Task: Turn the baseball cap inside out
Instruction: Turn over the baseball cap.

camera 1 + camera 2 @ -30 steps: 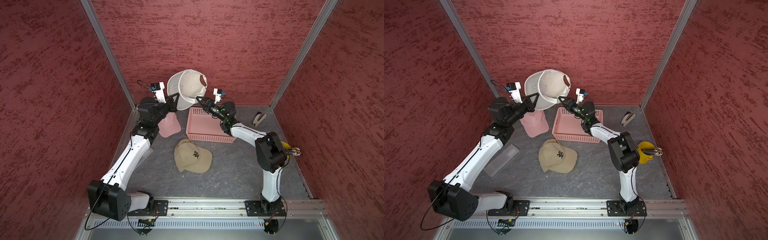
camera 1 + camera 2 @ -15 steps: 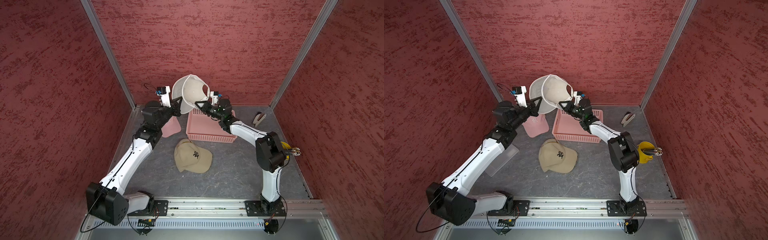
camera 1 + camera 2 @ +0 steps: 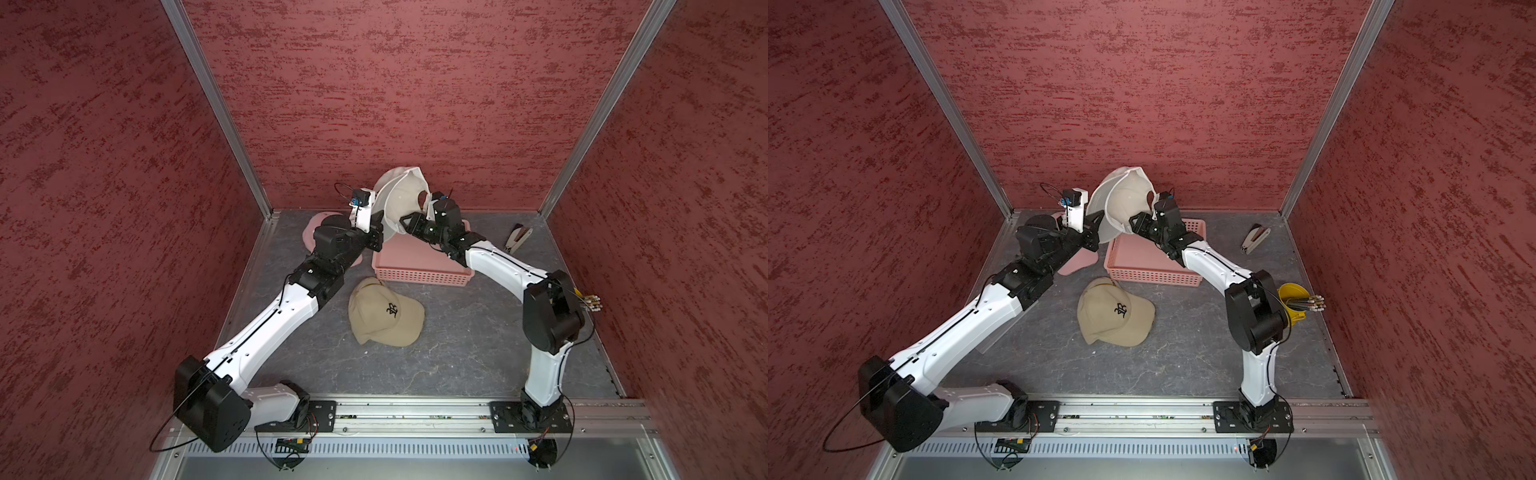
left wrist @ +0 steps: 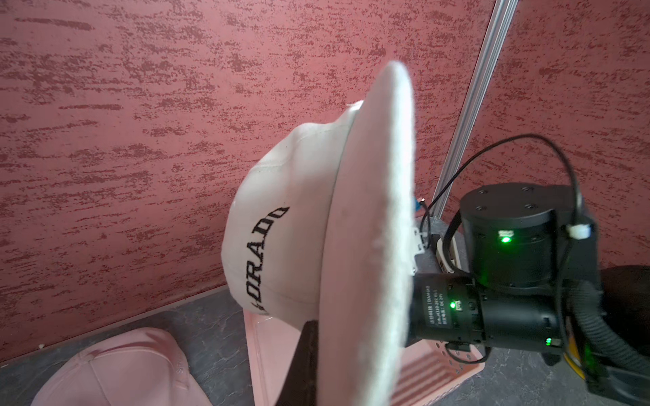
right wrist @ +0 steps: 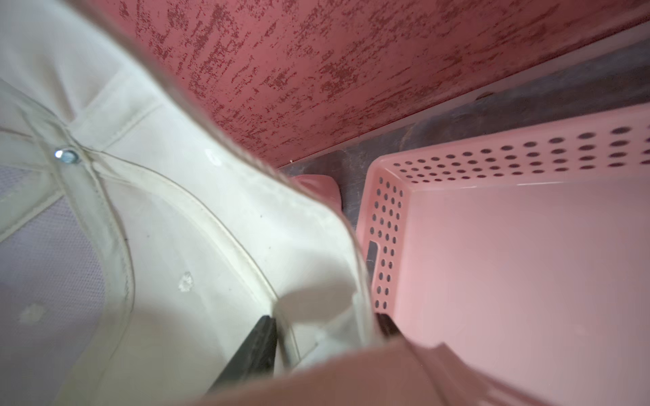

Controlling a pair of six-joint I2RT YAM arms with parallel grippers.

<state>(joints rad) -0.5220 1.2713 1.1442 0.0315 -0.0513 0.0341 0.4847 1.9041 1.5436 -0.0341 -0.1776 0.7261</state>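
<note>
Tan cap [image 3: 384,311] nearest, flat on the floor, black monogram on its front. To the right, yellow cup [image 3: 1292,291] holding pencils [image 3: 1308,300]. Farther back, pink basket [image 3: 415,276], bare bottom showing inside. Above its far left corner, white baseball cap [image 3: 401,199] aloft, black lettering [image 4: 262,253] reading "ORADO". Brim pinched tight in left gripper [image 3: 376,226]. Rim between right gripper [image 5: 323,323] fingers, clamped or slack impossible to tell. "DAMIAO" on a right-arm motor label [image 4: 432,304]. Pink cap [image 4: 123,369] by the back wall.
</note>
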